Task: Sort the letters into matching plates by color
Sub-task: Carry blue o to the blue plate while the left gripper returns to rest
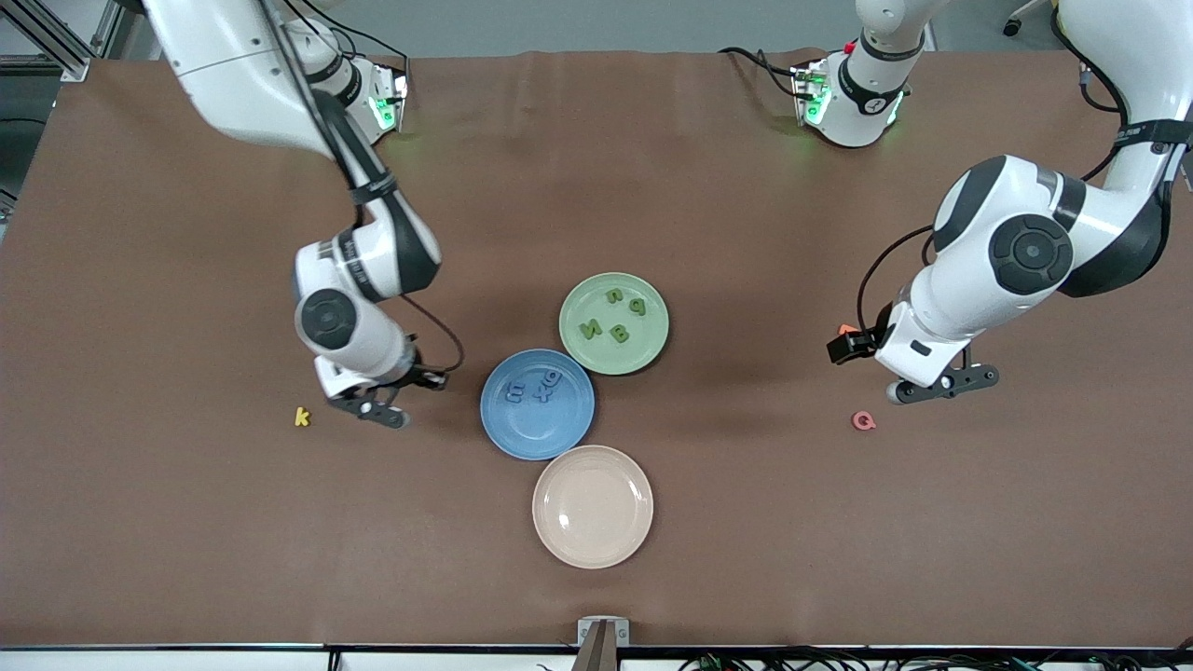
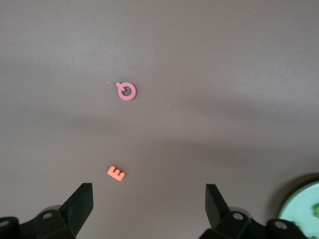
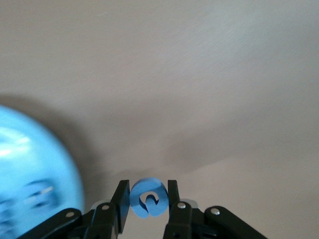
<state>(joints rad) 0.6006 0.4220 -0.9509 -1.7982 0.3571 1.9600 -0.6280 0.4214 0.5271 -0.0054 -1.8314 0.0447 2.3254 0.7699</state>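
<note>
Right pincer (image 3: 148,199): closed on a blue letter (image 3: 148,198), curled in shape, clamped between the two fingers; over bare tabletop (image 1: 186,522) between the yellow k and the blue plate.
Left pincer (image 2: 149,199): fingers spread wide, nothing between them; arm waiting over the tabletop at its own end, above the orange E.
Blue plate (image 1: 503,433): on the tabletop near the middle, touching or almost touching the green plate and the cream plate; three blue letters (image 1: 533,385) lying in its part farther from the front camera.
Green plate (image 1: 643,349): farther from the front camera than the blue plate, toward the left arm's end; visible at the edge of the left wrist view too.
Green letters (image 1: 615,317): four in the green plate, an n, a p, an N and a B, lying close together but apart.
Cream plate (image 1: 593,506): nearest the front camera of the three, nothing in it.
Yellow k (image 1: 301,417): flat on the tabletop toward the right arm's end, just beside the right pincer as seen from the front.
Pink Q (image 1: 864,421): flat on the tabletop toward the left arm's end, nearer the front camera than the left pincer.
Orange E (image 2: 116,173): flat on the tabletop, apart from the pink Q; in the front view mostly hidden by the left arm's wrist.
</note>
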